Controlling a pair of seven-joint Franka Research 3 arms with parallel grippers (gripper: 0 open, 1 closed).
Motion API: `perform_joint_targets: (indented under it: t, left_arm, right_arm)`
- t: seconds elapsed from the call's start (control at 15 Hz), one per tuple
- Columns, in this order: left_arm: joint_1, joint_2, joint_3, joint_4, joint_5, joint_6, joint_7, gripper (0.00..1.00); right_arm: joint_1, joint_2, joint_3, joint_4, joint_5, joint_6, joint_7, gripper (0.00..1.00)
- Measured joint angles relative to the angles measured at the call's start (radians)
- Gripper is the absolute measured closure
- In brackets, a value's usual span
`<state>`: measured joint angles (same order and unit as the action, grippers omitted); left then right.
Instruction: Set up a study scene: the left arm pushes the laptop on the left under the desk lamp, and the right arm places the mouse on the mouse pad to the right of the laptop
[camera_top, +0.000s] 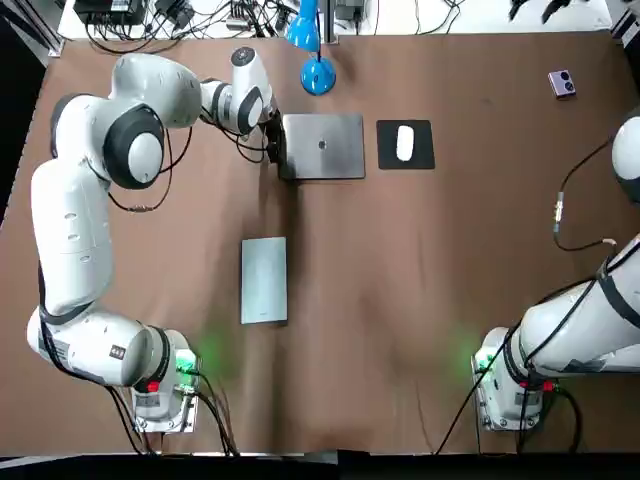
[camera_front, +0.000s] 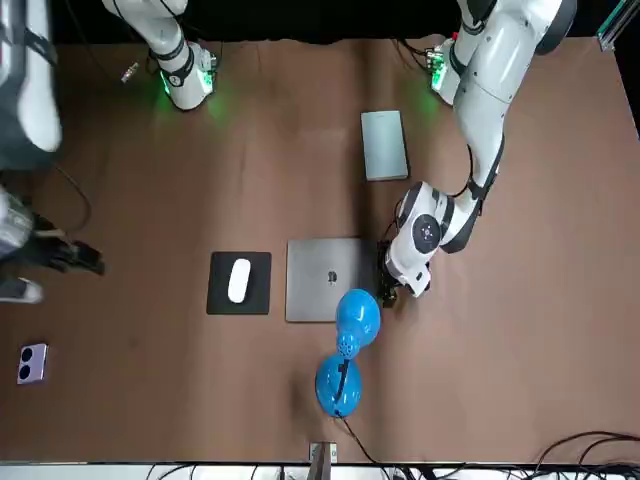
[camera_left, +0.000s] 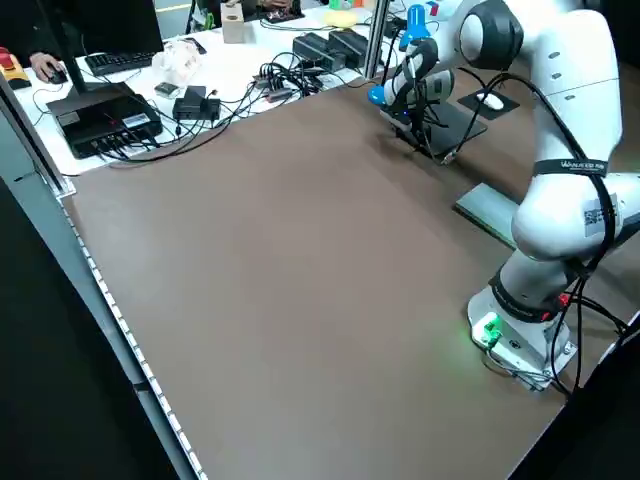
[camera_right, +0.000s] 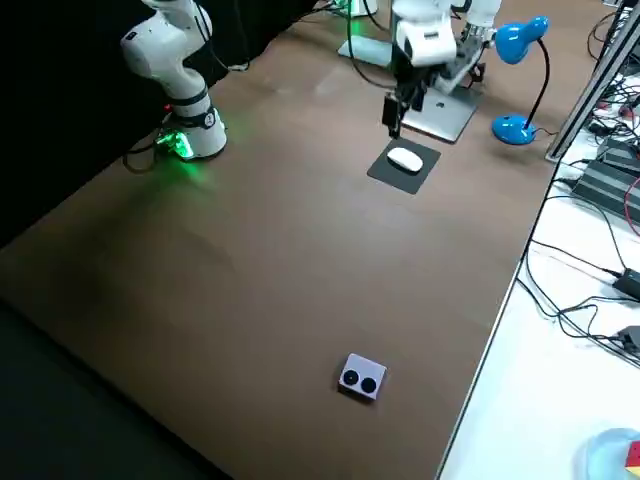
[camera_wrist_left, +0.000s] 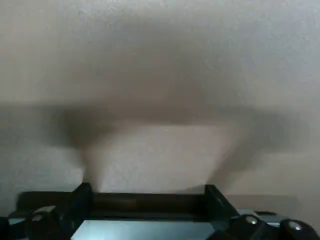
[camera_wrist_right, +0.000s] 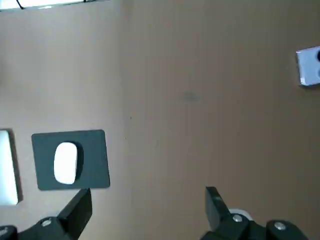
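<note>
A closed grey laptop (camera_top: 322, 146) lies just in front of the blue desk lamp (camera_top: 318, 76). In the front view the lamp's head (camera_front: 357, 315) hangs over the laptop's (camera_front: 325, 280) far edge. My left gripper (camera_top: 276, 146) is low at the laptop's left edge, open, its fingers (camera_wrist_left: 82, 194) spread wide along that edge. To the laptop's right, a white mouse (camera_top: 405, 142) rests on the black mouse pad (camera_top: 424, 158). My right gripper (camera_wrist_right: 147, 200) hangs open and empty high over the table, right of the pad (camera_wrist_right: 95, 170). It also shows in the front view (camera_front: 85, 258).
A flat grey-green slab (camera_top: 264, 280) lies mid-table between the laptop and the left arm's base. A small purple device (camera_top: 562, 83) sits at the far right. Cables and boxes crowd the white bench (camera_left: 200, 95) beyond the table's far edge.
</note>
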<state>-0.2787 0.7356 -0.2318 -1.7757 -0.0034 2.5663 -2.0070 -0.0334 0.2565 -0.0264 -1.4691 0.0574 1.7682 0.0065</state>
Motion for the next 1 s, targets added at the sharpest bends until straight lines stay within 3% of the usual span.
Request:
perform_joint_targets:
  t: [0.33, 0.67, 1.0]
  left_arm:
    - [0.033, -0.004, 0.002, 0.013, -0.008, -0.007, 0.001, 0.00]
    - [0.163, -0.081, 0.005, 0.024, -0.004, -0.168, 0.182, 0.00]
    - [0.223, -0.156, 0.005, 0.024, -0.001, -0.300, 0.476, 0.00]
  right_arm:
    - [-0.024, -0.008, -0.001, 0.125, -0.004, -0.224, -0.003, 0.00]
    - [-0.033, -0.006, -0.001, 0.129, -0.009, -0.241, -0.003, 0.00]
    - [-0.046, -0.003, -0.001, 0.128, -0.013, -0.243, -0.005, 0.00]
